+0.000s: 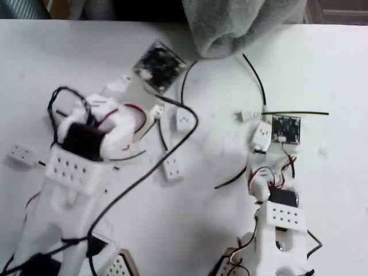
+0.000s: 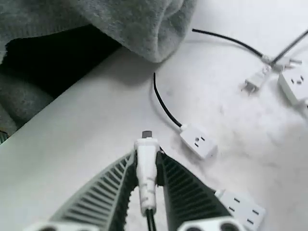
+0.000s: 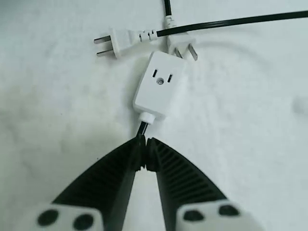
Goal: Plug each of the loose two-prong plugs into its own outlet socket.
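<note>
Left gripper (image 2: 146,161) clamped on plug (image 2: 146,144), prongs forward, ready for insertion. Right gripper (image 3: 143,147) pinches cord (image 3: 143,128) behind socket (image 3: 158,85), probably to steady it.

L gripper (image 2: 147,155) clamps a plug (image 2: 146,168): its fingers (image 2: 110,187) cover both sides, prongs are seen end-on so count unclear, and the plug's tail runs off the frame btw them. Socket strip (image 2: 242,208) beside one finger, near corner tucked behind it. Far ahead, socket (image 2: 294,83) cut by frame edge; grey cloth (image 2: 120,24) cropped, dark gap under it unreadable. R gripper (image 3: 144,143) pinches a black cord (image 3: 143,129), which vanishes btw its fingers. Beyond, second plug (image 3: 180,47) is partly under a crossing cable (image 3: 231,21) that exits the frame.
</note>
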### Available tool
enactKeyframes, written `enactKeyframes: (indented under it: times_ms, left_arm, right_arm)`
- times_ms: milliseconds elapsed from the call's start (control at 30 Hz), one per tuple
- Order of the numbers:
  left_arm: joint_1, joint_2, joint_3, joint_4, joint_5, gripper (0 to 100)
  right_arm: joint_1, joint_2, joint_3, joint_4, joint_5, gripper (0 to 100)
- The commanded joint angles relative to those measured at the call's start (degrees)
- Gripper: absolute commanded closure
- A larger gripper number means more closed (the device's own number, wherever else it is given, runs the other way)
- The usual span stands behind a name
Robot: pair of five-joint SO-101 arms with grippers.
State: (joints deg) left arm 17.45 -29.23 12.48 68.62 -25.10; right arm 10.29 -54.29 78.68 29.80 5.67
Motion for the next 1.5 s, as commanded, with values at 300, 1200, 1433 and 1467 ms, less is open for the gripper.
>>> enactKeyframes:
  times_ms: [300,1200,1433,1467]
  left_arm:
    - [8.1,22.5,-4.9,14.3,-24.1,98]
    - [13.1,32.2,-8.0,20.8,-33.0,98]
    - [10.2,32.3,-7.6,20.7,-33.3,98]
    - [10.4,32.3,-7.6,20.7,-33.3,98]
  right_arm:
    - [2.1,-0.1,-0.3,-1.8,-0.1,97.4]
    - [4.4,0.0,-0.5,-2.9,-0.2,97.6]
    - [5.3,-0.2,-0.4,-2.9,-0.2,97.7]
    - [6.0,-0.2,-0.4,-2.9,-0.4,97.7]
